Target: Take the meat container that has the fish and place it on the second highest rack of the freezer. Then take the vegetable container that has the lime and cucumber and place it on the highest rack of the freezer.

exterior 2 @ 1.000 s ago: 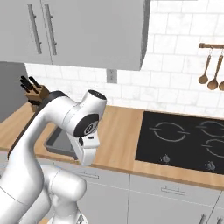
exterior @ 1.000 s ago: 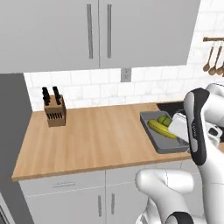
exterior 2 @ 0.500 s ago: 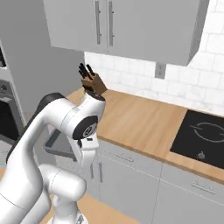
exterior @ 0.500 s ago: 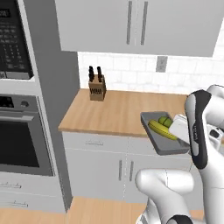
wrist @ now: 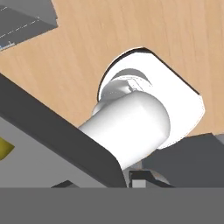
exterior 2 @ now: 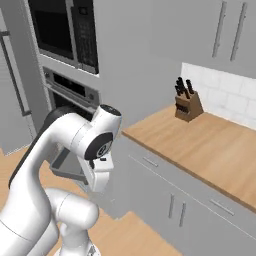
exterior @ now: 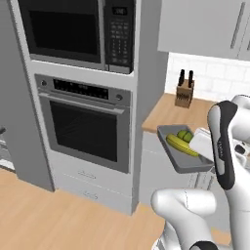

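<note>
Grey tray (exterior: 181, 163) with the cucumber (exterior: 179, 145) and lime (exterior: 184, 134) is carried in the air beside the oven (exterior: 87, 126). The grip on it is hidden, so the gripper's state cannot be told.

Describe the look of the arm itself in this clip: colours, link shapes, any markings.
The arm is glossy white with rounded, tubular links. Its joints carry dark grey to black caps and bands, one round cap facing the right base camera. A long dark stripe runs down one link. No cables or lettering are legible.
</note>
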